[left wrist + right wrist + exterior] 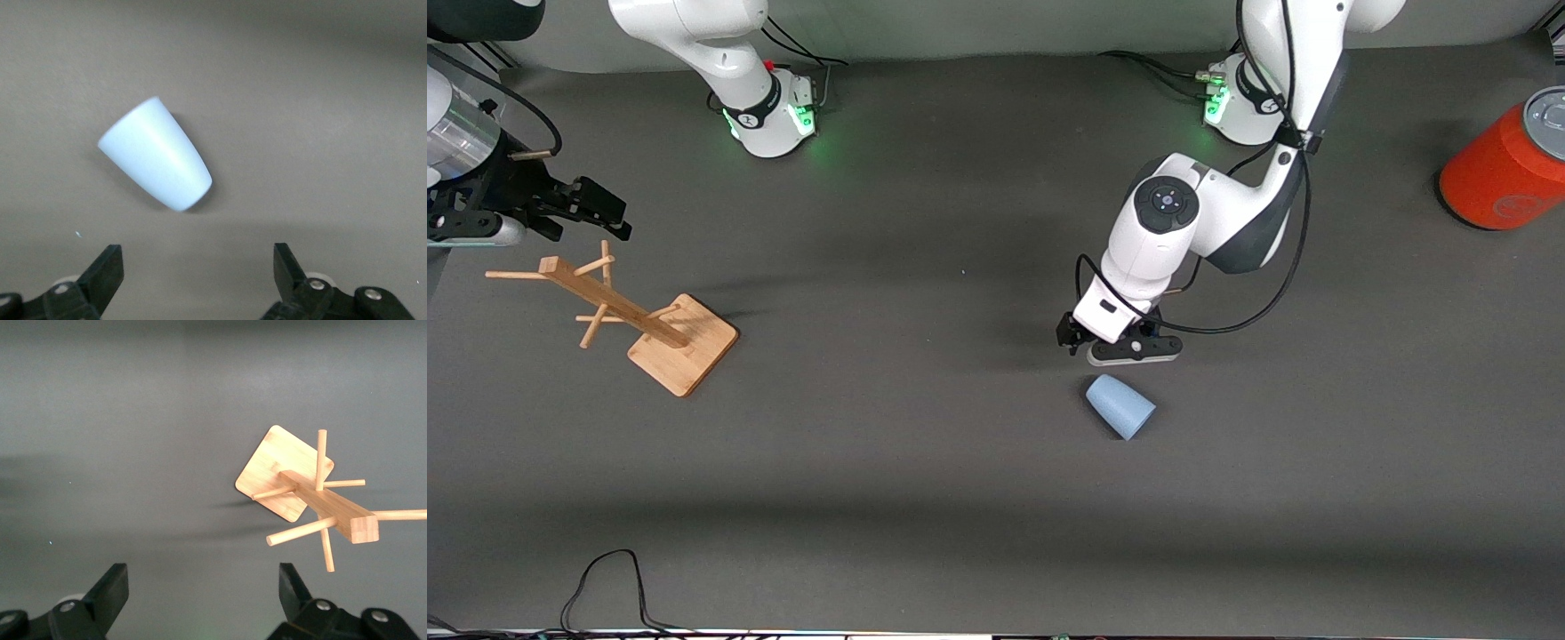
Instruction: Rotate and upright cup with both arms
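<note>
Can't really see whether the cup has its open end up or down, since the front view and the left wrist view only catch its outer wall and no opening. The red-orange can is chopped off by the front view's edge at the left arm's end of the table. The right gripper is half lost at the edge too, and its arm mostly runs out of frame. In both wrist views only the fingertips poke in.
</note>
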### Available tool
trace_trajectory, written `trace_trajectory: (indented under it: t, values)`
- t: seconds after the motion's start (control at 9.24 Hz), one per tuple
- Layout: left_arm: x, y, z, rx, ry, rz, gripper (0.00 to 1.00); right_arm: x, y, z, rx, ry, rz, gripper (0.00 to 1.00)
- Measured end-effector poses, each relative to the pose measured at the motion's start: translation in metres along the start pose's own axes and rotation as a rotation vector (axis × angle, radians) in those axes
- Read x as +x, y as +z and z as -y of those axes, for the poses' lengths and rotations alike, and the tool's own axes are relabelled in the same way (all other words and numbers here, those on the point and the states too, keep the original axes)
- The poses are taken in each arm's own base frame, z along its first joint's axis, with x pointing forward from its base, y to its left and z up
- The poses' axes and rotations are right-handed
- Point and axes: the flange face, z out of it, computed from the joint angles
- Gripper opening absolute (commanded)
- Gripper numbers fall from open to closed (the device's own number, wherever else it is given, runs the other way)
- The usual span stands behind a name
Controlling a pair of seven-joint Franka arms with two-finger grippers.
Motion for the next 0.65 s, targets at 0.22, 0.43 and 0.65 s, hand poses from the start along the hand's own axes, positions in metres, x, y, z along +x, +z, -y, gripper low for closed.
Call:
trace_trajectory:
  t: [0.22,0.43,0.65]
  values:
    - [0.032,0.004,0.033,0.025,0.039,-0.019,1.00,0.000,-0.001,0.001,0.001,-0.001,-0.002,1.00]
    - [0.070,0.028,0.071,0.041,0.060,-0.019,1.00,0.001,-0.004,0.002,0.002,-0.003,-0.009,1.00]
    - [0.085,0.079,0.086,0.031,0.039,-0.021,0.99,0.001,-0.003,0.008,0.000,-0.013,-0.009,1.00]
